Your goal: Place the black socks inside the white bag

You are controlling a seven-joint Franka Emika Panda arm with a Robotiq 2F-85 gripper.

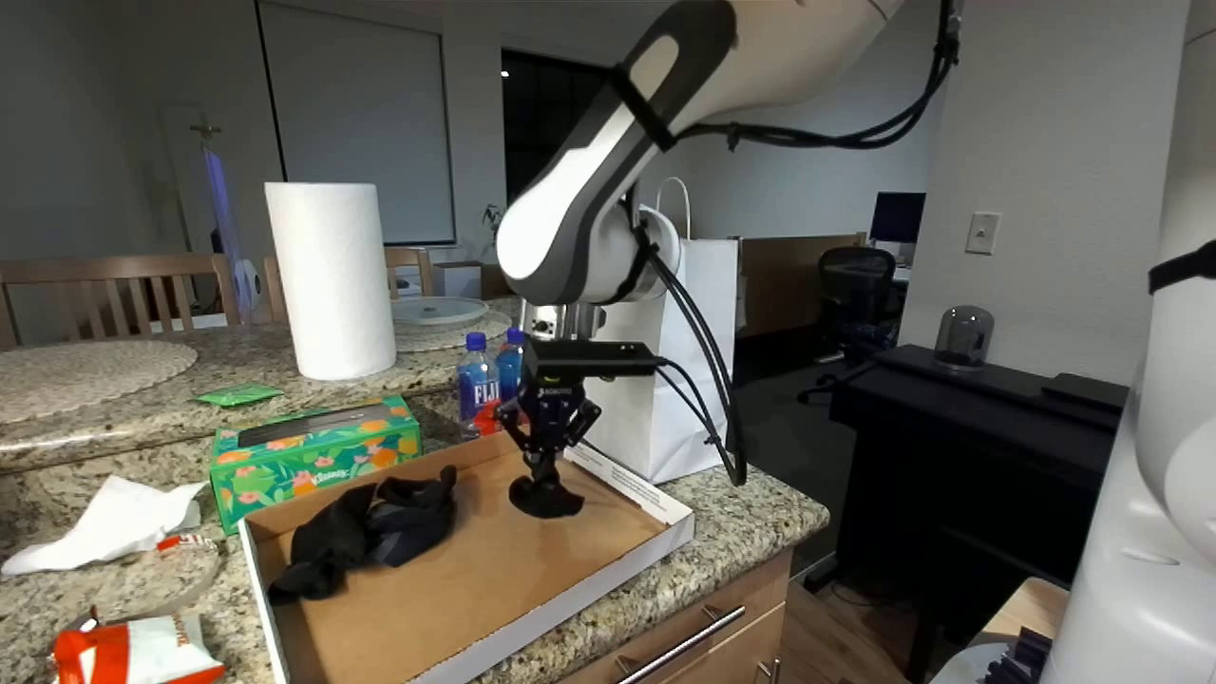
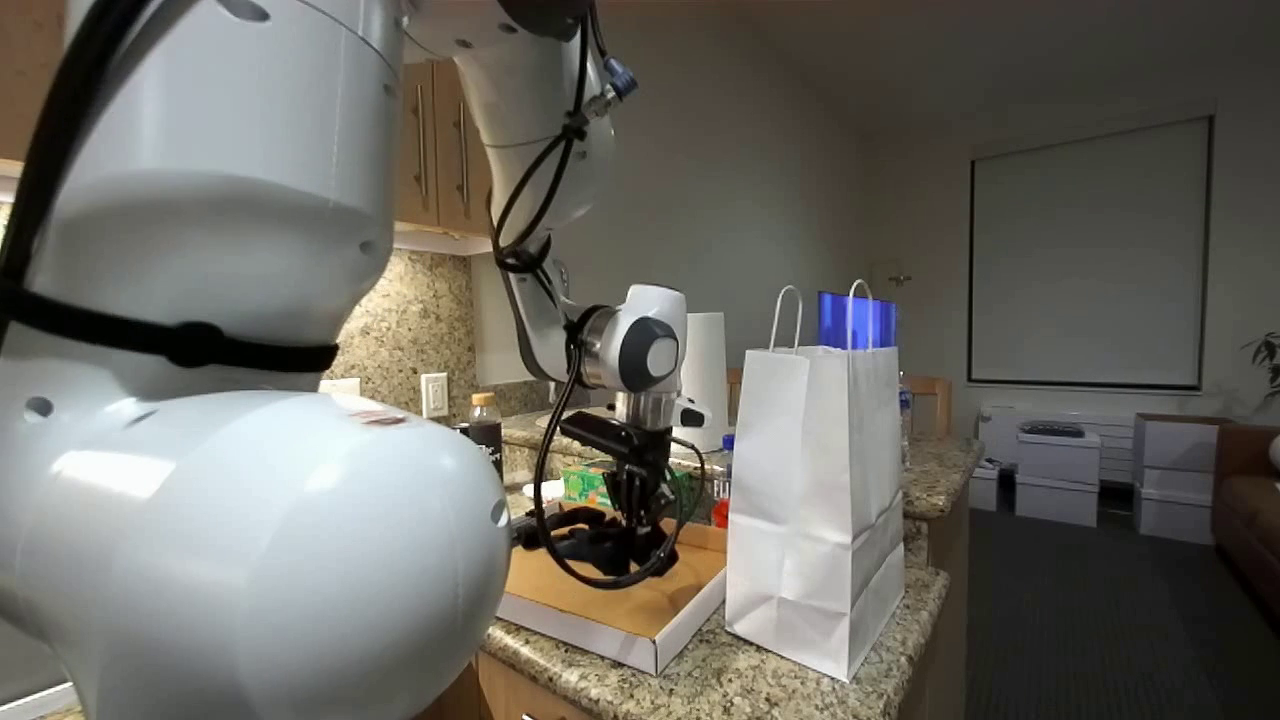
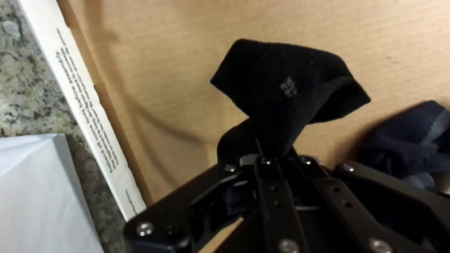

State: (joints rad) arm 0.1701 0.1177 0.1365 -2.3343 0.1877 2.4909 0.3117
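My gripper (image 1: 544, 460) is shut on a black sock (image 1: 546, 499), over the right part of a shallow cardboard tray (image 1: 494, 579). In the wrist view the gripped sock (image 3: 277, 77) hangs beyond the fingertips (image 3: 276, 160), with a small grey logo. Whether its lower end touches the tray floor I cannot tell. A pile of dark socks (image 1: 380, 532) lies in the tray to the left, partly showing in the wrist view (image 3: 411, 140). The white paper bag (image 2: 810, 500) stands upright beside the tray, its handles up; it also shows behind the arm (image 1: 689, 380). Its inside is hidden.
A floral tissue box (image 1: 313, 456), water bottles (image 1: 478, 380) and a paper towel roll (image 1: 331, 280) stand behind the tray. A crumpled tissue (image 1: 114, 522) and a red-white packet (image 1: 138, 651) lie left. The counter edge (image 1: 807, 522) is close to the bag. Cables loop beside the gripper.
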